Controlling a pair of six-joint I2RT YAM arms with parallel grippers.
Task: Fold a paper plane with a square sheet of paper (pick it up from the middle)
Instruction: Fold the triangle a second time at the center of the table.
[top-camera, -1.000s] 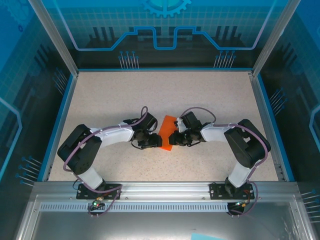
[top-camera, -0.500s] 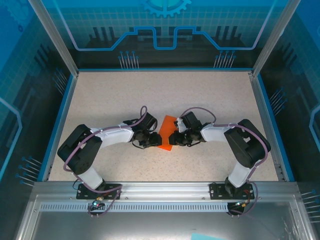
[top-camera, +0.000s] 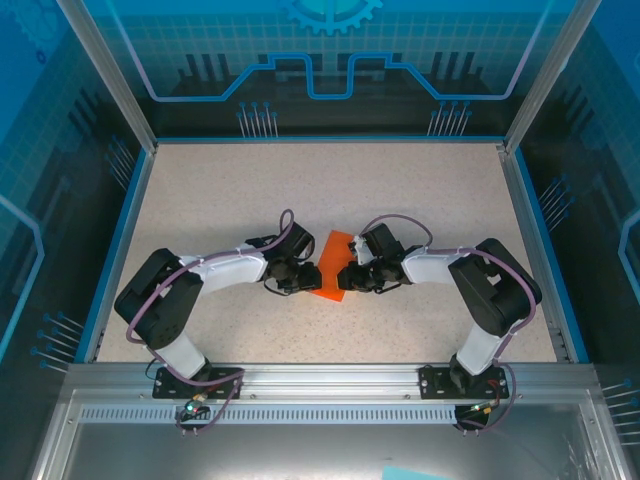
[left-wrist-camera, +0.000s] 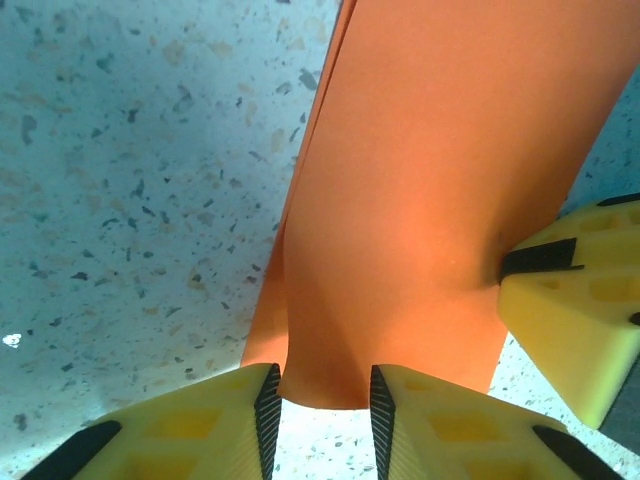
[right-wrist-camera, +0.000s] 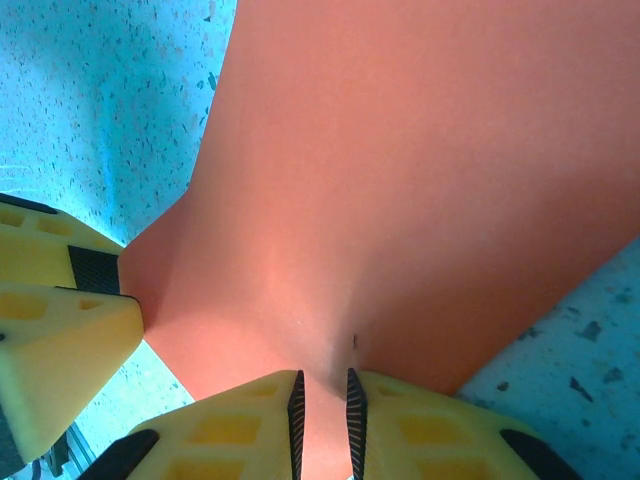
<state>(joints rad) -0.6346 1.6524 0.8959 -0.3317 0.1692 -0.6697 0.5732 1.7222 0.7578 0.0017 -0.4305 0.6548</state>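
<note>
While both arms reach in to the middle of the worktop (top-camera: 250, 190), the paper plane (top-camera: 337, 258) sits there between them, closer to the near edge than the far one. I think most of the job is done, because the paper is a thin folded strip and not a square sheet.

The left gripper (left-wrist-camera: 322, 382) has its fingers a little way apart. A hump of the orange paper sits between them, not yet pinched. The right gripper (right-wrist-camera: 322, 388) has its fingers almost together over the same paper, not clamped on it. Both reach to the near end, one from each side, close beside each other.

What is left, I guess, is to press the last crease, open the wings and lift the plane by its middle.

The long side of the plane runs from near to far, and the far end leans a bit to the right. I cannot tell which end is the nose, since the arms hide part of the paper from above.
</note>
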